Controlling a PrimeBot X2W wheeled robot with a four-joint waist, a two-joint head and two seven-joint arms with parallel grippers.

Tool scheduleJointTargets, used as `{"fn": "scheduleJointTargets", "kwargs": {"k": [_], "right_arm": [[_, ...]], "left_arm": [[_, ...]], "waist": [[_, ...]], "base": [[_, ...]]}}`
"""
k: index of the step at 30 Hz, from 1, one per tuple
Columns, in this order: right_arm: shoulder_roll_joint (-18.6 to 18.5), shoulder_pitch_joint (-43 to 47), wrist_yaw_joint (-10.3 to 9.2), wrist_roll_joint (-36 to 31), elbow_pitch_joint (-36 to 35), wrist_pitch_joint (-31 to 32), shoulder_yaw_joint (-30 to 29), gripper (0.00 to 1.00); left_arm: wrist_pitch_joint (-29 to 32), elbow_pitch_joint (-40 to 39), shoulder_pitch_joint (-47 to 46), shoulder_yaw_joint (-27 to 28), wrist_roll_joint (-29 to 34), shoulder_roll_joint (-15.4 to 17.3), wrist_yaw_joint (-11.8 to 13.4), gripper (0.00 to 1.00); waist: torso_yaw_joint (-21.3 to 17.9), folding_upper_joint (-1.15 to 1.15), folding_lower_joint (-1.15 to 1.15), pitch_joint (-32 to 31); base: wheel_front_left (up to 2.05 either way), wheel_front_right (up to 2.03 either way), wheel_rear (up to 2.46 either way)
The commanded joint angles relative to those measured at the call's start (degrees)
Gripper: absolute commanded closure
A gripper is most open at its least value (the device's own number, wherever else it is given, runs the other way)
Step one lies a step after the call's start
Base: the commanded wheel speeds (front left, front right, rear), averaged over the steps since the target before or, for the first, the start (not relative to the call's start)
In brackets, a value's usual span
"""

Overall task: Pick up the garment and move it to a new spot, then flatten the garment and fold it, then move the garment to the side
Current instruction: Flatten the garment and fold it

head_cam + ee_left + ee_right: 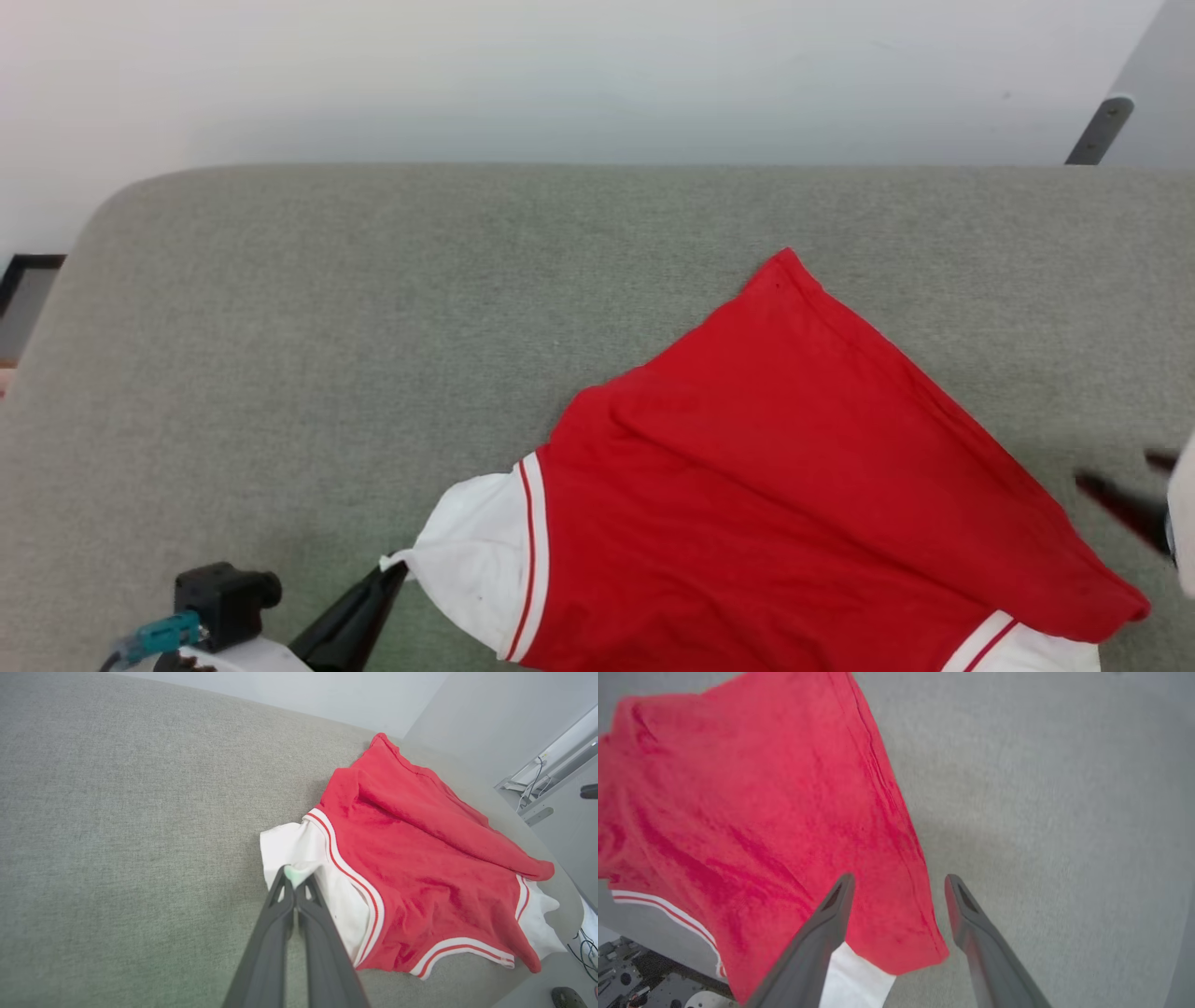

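Garment (766, 485) lies plain red side up on the grey tabletop (280, 327), right of centre, at our near edge; our left pincer (294, 877) is clenched on the tip of its white sleeve (289, 847); our right pincer (899, 882) is released, fingers spread either side of the red hem edge, gripping nothing.

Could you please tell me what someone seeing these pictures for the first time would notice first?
The bright red garment stands out at once, spread plain side up on the grey fabric surface, right of centre in the head view. At its near left corner the left gripper is shut on the tip of a white sleeve. The right gripper stands open at the garment's red hem on the right.
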Motion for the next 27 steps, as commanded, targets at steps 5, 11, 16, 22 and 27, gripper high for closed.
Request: {"fn": "scheduleJointTargets", "kwargs": {"k": [5, 11, 16, 22, 27], "right_arm": [[-0.61, -8.02, 0.02, -1.21, -0.54, -5.98, 4.44, 0.0], [-0.41, -20.3, 0.02, -3.51, 7.63, -17.46, 8.95, 0.0], [-0.57, -29.84, 0.01, -5.83, 19.7, -27.66, 13.26, 0.0], [-1.15, -37.93, 0.02, -3.71, 33.64, -25.6, 19.77, 0.0], [-2.0, -42.49, 0.01, -0.51, 40.43, -20.53, 24.94, 0.0]], "left_arm": [[0.47, -0.2, -1.62, -0.69, 0.81, -1.33, -0.47, 1.0], [1.92, 0.82, -5.87, -2.02, 2.41, -3.97, -2.34, 1.0], [2.95, 3.14, -10.65, -3.54, 4.02, -7.71, -4.57, 1.0], [3.26, 6.6, -15.43, -5.58, 5.56, -12.3, -6.81, 1.0], [2.61, 9.2, -18.15, -7.16, 6.27, -15.1, -8.12, 1.0]], "waist": [[1.98, 0.0, 0.0, 1.0], [6.2, 0.0, 0.0, 4.45], [10.73, 0.0, 0.0, 7.87], [15.41, 0.0, 0.0, 11.44], [18.07, 0.0, 0.0, 14.0]], "base": [[0.0, 0.0, 0.0], [0.0, 0.0, 0.0], [0.0, 0.0, 0.0], [0.0, 0.0, 0.0], [0.0, 0.0, 0.0]]}}
